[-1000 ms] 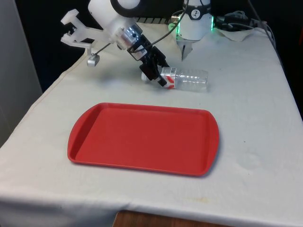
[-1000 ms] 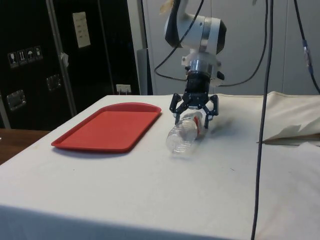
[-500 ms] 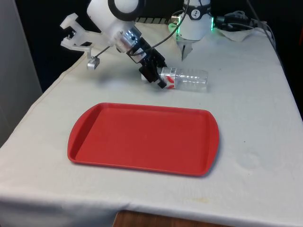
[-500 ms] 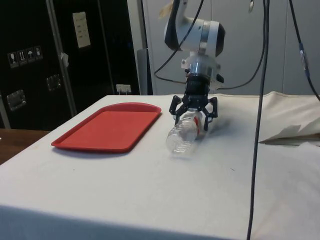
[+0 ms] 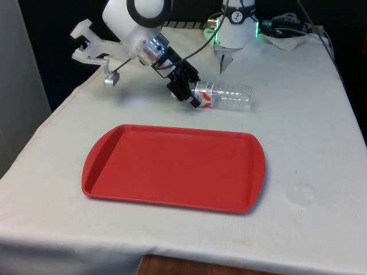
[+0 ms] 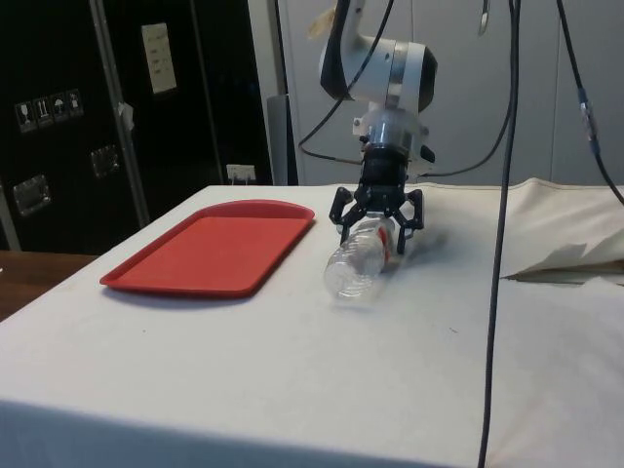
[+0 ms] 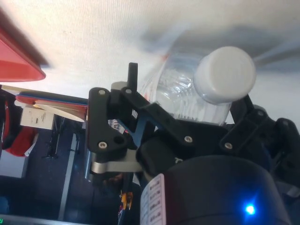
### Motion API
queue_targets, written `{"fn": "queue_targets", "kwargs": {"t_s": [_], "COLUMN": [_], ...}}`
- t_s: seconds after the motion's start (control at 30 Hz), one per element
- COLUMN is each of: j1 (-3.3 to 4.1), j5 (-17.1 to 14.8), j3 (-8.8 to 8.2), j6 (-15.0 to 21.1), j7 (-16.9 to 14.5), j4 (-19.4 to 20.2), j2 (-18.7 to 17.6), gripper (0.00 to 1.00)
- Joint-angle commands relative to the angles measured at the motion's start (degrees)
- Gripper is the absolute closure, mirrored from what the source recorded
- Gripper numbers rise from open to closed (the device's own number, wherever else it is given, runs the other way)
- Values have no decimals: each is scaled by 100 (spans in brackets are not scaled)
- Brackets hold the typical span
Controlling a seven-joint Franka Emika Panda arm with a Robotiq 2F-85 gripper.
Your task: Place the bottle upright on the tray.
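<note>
- Nearest the front camera, a red tray (image 5: pixel 172 169) is laid flat on the white tablecloth (image 5: pixel 309 143), nothing on it.
- Just beyond the tray's far edge, a clear plastic bottle (image 5: pixel 226 95) is seen lying on its side, white cap (image 7: pixel 225 74) end toward the front view's left.
- The black gripper (image 5: pixel 189 91) is set down around the bottle's neck end; its fingers (image 6: pixel 341 207) are spread either side, so it's parted and not clamped yet.
</note>
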State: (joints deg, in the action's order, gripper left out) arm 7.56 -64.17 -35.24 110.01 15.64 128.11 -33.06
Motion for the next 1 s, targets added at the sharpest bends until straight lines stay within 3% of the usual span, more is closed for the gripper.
{"fn": "queue_targets", "kwargs": {"t_s": [0.0, 0.23, 0.33, 0.37, 0.53, 0.77, 0.97], "j1": [0, 0, 0, 0, 0, 6, 11], "j5": [0, 0, 0, 0, 0, -6, -6], "j3": [0, 0, 0, 0, -6, -29, -46], "j6": [0, 0, 0, 0, 0, -52, -109], "j7": [0, 0, 0, 0, 0, -6, -6], "j4": [0, 0, 6, 0, 0, -11, -17], "j2": [0, 0, 0, 0, 0, -6, -6], "gripper": [0, 0, 15, 15, 43, 63, 71]}}
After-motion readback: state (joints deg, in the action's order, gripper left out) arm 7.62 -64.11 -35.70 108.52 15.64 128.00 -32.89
